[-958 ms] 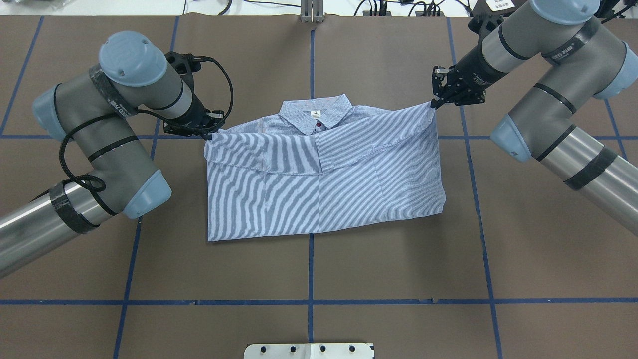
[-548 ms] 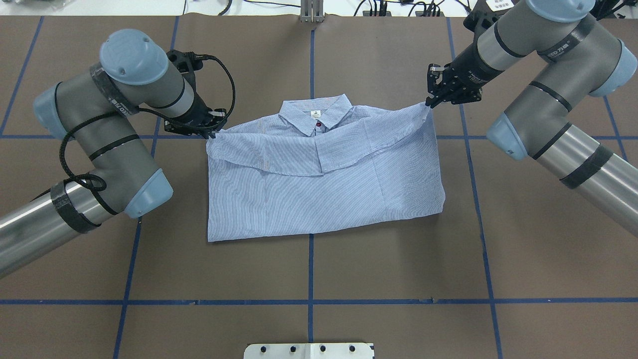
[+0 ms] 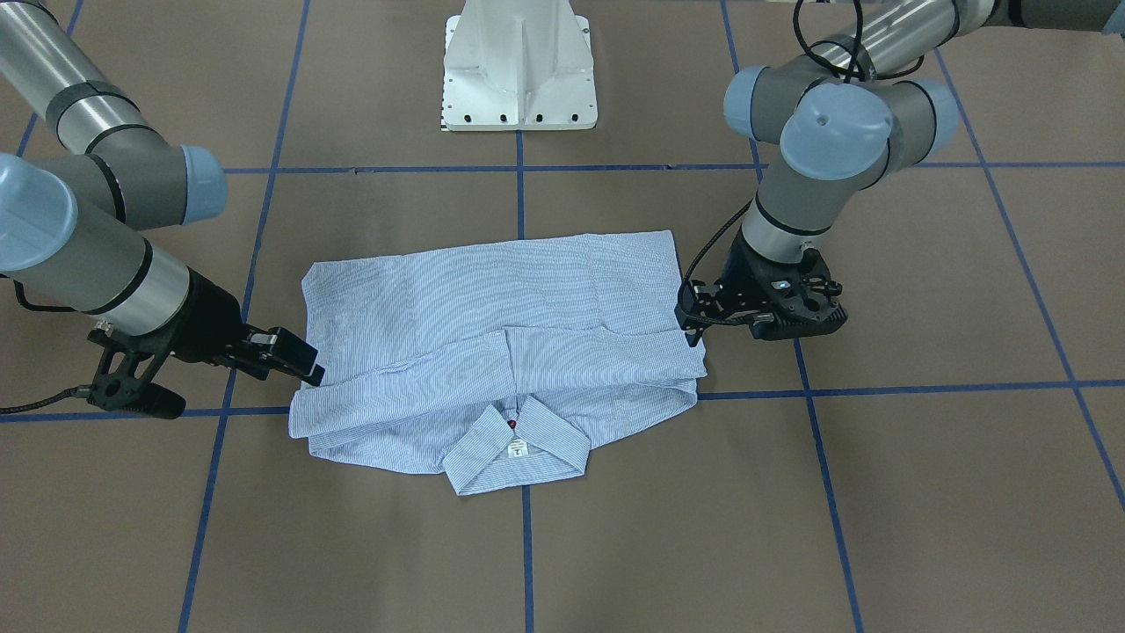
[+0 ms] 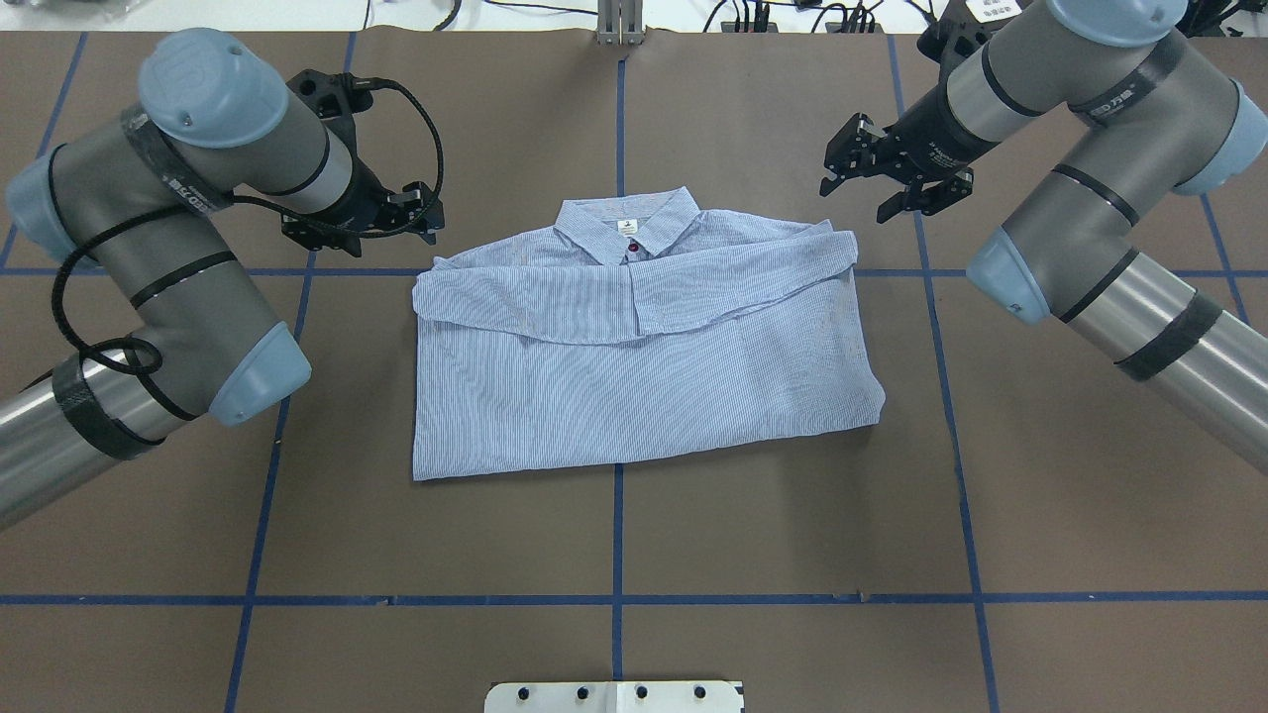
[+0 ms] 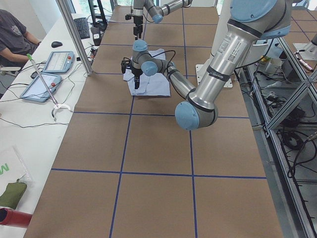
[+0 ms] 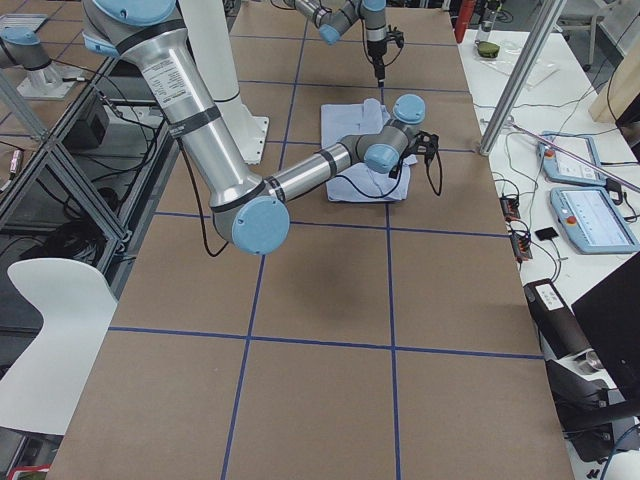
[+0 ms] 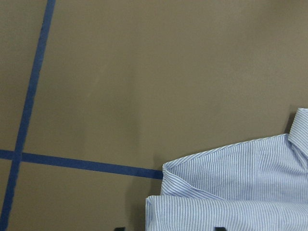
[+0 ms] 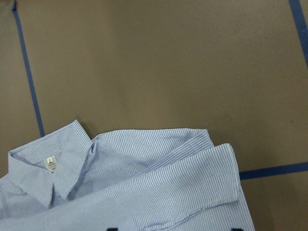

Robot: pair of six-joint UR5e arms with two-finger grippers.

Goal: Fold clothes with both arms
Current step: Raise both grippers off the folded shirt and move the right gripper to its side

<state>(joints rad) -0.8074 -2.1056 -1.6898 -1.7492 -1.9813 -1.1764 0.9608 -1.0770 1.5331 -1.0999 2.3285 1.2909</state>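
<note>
The blue-and-white striped shirt (image 4: pixel 644 376) lies folded flat mid-table, collar and white label toward the far edge, both sleeves folded across its chest. It also shows in the front view (image 3: pixel 492 325) and in both wrist views (image 7: pixel 231 192) (image 8: pixel 144 183). My left gripper (image 4: pixel 426 213) is open and empty, just off the shirt's upper left corner; in the front view (image 3: pixel 687 323) it sits at the cloth's edge. My right gripper (image 4: pixel 854 198) is open and empty, just beyond the upper right corner, and shows at the left of the front view (image 3: pixel 308 365).
The brown table has a grid of blue tape lines (image 4: pixel 617 535). The white pedestal base (image 3: pixel 520 79) stands at the robot's side. An aluminium post (image 5: pixel 74 34), tablets (image 5: pixel 42 87) and a seated operator (image 5: pixel 15 29) are at the far edge.
Both grippers have let go of the shirt's upper corners, opened and drawn back from it. The raised cloth has dropped flat onto the shirt.
</note>
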